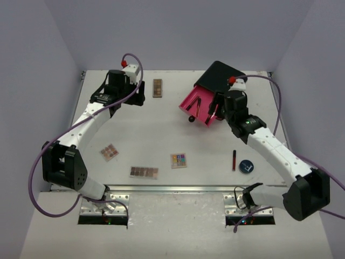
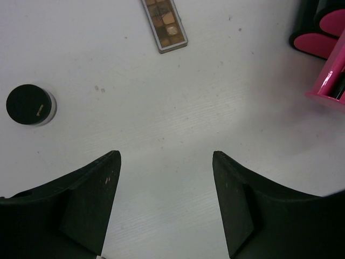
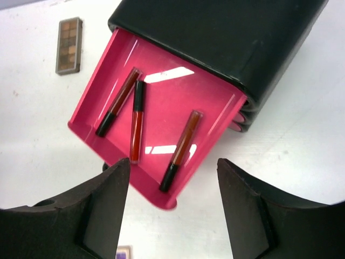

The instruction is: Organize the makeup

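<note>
1. A white tabletop (image 1: 161, 129) between grey walls;
2. At the back right, a black box (image 1: 221, 73) with its pink drawer (image 3: 213, 102) pulled out; three dark red pencils (image 3: 137, 121) lie inside;
3. Over the drawer hovers the right end effector (image 3: 172, 183), fingers wide apart, empty; the left end effector (image 2: 165, 178) is likewise spread and empty;
4. Near the front lie a brown palette (image 1: 144, 172), a multicoloured palette (image 1: 179, 160) and a round compact (image 1: 247, 167);
5. Just beside the compact, one loose pencil (image 1: 234, 160), probably next; best gripped squarely across its middle.

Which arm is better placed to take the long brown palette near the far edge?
Left. The left pincer, open, faces the brown palette just ahead; the right pincer hangs open over the pink drawer.
</note>
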Robot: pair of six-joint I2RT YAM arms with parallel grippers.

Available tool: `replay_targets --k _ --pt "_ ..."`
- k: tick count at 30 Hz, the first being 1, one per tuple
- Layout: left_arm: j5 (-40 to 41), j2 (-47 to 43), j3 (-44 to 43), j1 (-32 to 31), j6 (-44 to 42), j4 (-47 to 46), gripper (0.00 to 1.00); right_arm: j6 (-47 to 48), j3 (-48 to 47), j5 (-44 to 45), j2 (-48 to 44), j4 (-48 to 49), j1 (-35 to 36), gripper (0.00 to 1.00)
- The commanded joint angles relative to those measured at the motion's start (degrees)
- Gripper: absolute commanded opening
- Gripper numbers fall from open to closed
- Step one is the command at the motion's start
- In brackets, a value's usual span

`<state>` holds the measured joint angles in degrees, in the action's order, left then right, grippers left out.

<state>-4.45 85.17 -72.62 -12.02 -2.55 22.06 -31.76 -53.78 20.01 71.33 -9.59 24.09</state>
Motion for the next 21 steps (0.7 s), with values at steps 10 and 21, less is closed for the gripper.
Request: replay_targets --k 10,21 --pt "0.21 -4.52 2.48 0.51 -0.18 -1.43 0.67 2.65 11.84 -17.18 -8.61 -22.76 -15.68 0.70" --pt "1.20 -6.92 3.86 0.51 -0.79 1.94 0.67 0.82 16.00 -19.20 -3.92 -19.85 -18.50 0.69"
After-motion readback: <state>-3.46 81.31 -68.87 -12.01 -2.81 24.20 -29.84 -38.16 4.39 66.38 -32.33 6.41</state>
